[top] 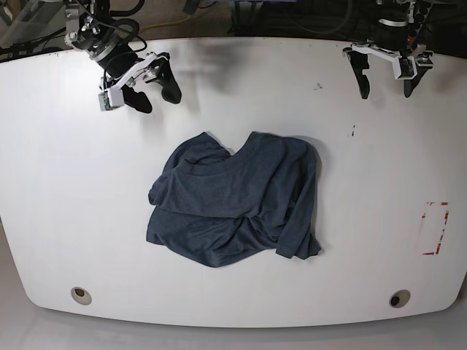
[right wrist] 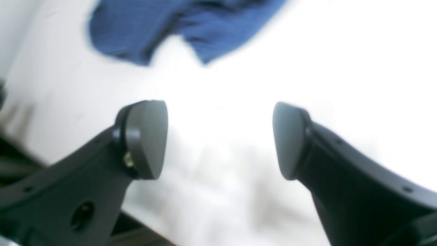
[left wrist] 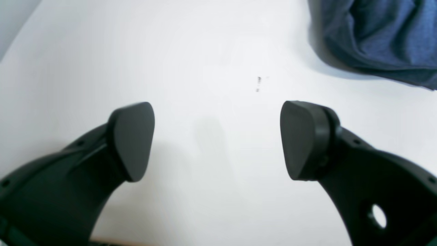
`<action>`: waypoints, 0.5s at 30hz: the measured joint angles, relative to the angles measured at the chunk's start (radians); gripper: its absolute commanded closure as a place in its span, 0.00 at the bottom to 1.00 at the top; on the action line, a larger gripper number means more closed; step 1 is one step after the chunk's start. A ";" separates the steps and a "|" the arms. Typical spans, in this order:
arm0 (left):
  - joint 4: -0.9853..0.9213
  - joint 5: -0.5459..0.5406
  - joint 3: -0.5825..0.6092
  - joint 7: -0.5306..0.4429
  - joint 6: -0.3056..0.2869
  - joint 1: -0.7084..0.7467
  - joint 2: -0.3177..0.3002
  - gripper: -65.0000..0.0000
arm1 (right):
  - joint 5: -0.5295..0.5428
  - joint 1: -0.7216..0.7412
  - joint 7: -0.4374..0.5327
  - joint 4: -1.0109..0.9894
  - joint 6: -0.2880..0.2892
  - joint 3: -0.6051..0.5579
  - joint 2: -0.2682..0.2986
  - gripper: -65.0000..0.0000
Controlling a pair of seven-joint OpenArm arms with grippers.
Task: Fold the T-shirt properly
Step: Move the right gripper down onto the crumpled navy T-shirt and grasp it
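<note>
T-shirt [top: 237, 204] crumpled mid-table [top: 66, 182]; left gripper [top: 387, 79], right gripper [top: 155, 93] both agape, holding nothing.

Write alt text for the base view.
A crumpled dark blue T-shirt lies mid-table on a white table. The right hand, at far left, and the left hand, at far right, both hang open, clear of the shirt.

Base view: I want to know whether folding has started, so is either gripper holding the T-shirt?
No: the T-shirt lies crumpled mid-table, while the left gripper and right gripper hang open, apart from it.
</note>
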 measured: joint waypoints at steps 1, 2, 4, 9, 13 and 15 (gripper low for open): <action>0.000 0.004 0.000 0.001 0.000 -0.007 0.000 0.17 | 0.004 0.030 -0.045 0.000 0.021 0.000 -0.002 0.30; 0.000 0.013 0.000 0.001 0.002 -0.011 0.000 0.17 | 0.005 0.053 -0.068 0.000 0.037 0.000 -0.002 0.30; 0.000 0.056 0.000 -0.002 0.003 -0.019 0.000 0.17 | 0.007 0.098 -0.142 0.001 0.062 0.001 -0.002 0.30; -0.001 0.122 0.027 -0.001 0.007 -0.015 0.006 0.17 | 0.008 0.209 -0.242 -0.014 0.111 -0.014 -0.008 0.30; -0.001 0.139 0.037 -0.001 -0.004 -0.016 0.010 0.18 | 0.001 0.307 -0.319 -0.078 0.147 -0.071 -0.031 0.30; -0.001 0.143 0.035 -0.001 0.000 -0.016 0.007 0.18 | 0.007 0.352 -0.325 -0.110 0.144 -0.116 -0.033 0.30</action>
